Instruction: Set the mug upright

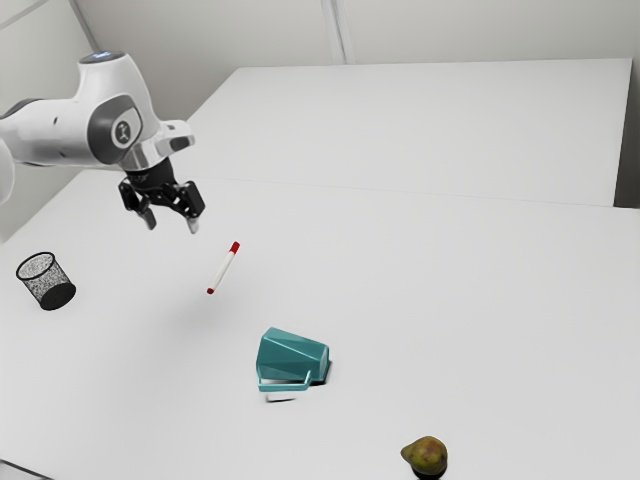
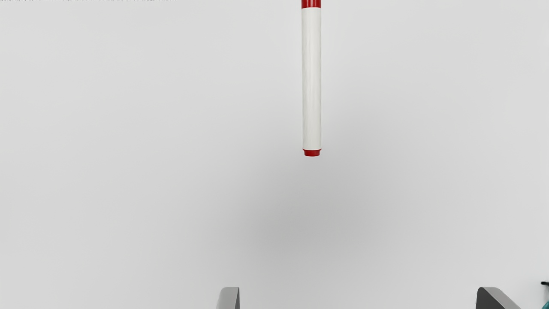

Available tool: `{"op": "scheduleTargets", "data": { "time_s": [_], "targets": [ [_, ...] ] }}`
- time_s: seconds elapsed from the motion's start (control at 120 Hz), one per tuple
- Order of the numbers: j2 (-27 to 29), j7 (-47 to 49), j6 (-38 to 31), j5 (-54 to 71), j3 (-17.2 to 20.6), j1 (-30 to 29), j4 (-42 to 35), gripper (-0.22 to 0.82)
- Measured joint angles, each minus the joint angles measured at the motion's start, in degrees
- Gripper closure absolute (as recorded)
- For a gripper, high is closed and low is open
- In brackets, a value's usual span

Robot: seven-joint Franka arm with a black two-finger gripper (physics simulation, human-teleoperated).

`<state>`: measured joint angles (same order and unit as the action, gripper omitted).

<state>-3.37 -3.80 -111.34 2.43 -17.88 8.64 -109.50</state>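
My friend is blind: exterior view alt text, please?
A faceted teal mug lies on its side on a white table, between a red-and-white marker and a brownish pear. A white robot arm holds its open black pincer aloft; a black mesh cup is at the exterior view's left.

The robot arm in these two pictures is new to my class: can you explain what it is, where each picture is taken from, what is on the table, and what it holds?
The machine is a jointed white arm ending in two fingers. One picture is taken from beside the arm; the other comes from a camera on its hand, looking down past the fingertips.

On the white table are a teal mug lying on its side, a red-and-white marker, a pear and a black mesh basket. The fingers are apart above the table, holding nothing.
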Motion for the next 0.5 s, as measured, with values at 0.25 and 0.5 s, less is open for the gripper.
{"op": "scheduleTargets", "data": {
  "time_s": [0.25,0.5],
  "targets": [
    [0.9,-1.0,-1.1,-13.7,-1.5,-0.5,-7.4,0.00],
    [-0.6,-5.1,-0.1,-30.6,-1.8,-5.0,-14.9,0.00]
  ]
}}
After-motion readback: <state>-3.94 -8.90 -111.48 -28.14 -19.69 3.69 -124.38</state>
